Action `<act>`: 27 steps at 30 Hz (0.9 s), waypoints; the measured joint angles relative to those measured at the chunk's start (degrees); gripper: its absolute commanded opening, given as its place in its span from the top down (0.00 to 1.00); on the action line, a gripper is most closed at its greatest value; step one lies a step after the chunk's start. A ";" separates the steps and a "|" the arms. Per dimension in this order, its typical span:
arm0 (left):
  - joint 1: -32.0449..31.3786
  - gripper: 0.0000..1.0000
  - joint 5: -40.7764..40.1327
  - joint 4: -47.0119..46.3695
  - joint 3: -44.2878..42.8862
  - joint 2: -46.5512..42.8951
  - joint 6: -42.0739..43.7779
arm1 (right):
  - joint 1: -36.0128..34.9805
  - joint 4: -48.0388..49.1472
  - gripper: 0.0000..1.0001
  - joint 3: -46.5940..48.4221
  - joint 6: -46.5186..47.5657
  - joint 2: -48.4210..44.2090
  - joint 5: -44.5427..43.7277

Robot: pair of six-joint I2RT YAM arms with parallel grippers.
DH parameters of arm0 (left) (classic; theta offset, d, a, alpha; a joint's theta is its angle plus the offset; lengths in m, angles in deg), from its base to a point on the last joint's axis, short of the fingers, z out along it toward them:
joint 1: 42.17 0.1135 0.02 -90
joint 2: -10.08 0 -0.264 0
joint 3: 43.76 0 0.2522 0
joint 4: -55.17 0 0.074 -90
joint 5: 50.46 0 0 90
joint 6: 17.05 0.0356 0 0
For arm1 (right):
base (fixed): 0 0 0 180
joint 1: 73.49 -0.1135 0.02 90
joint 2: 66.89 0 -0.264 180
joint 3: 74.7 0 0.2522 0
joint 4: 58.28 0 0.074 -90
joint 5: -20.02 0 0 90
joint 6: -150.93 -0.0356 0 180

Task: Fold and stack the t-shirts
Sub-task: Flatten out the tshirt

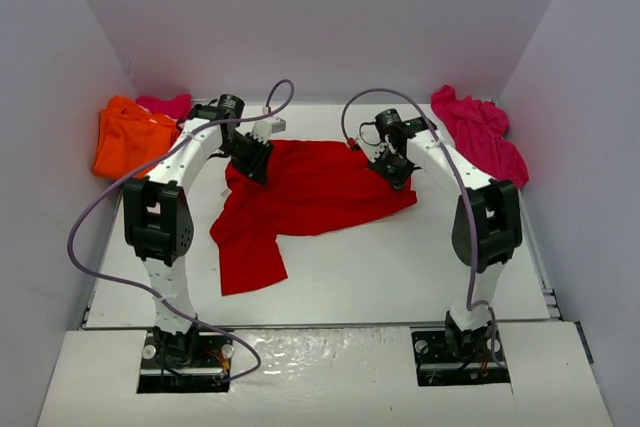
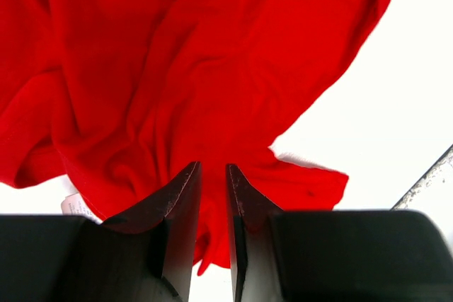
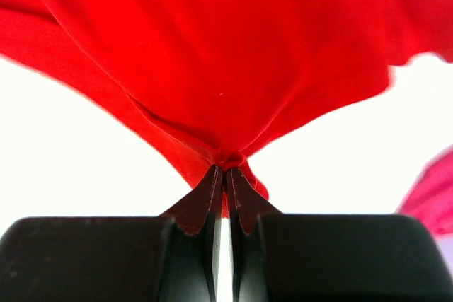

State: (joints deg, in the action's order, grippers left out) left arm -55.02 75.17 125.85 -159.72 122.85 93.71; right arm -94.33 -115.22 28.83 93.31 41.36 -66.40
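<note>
One white table carries the red t-shirt spread crumpled at its centre, a magenta t-shirt heaped at 2 o'clock, an orange t-shirt at 10 o'clock and a pink t-shirt touching its far side. The left gripper hovers above the red cloth's left part, nearly shut and empty; the right gripper, clamped tight, grips its 2 o'clock edge

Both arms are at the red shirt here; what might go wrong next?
1. The right tool pinches only a small bunch of the red t-shirt at its very tips; it might slip on a pull.
2. The shirt lies twisted, one part trailing toward the near left, so a fold may come out crooked.
</note>
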 measured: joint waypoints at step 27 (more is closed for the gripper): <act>-0.16 0.82 0.03 2.59 1.73 -2.75 2.97 | -9.46 -16.99 0.33 -23.03 1.01 -31.03 5.80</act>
State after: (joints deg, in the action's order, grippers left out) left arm -55.18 75.20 128.44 -157.99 120.11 96.68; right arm -103.80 -132.21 5.79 94.32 10.33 -60.60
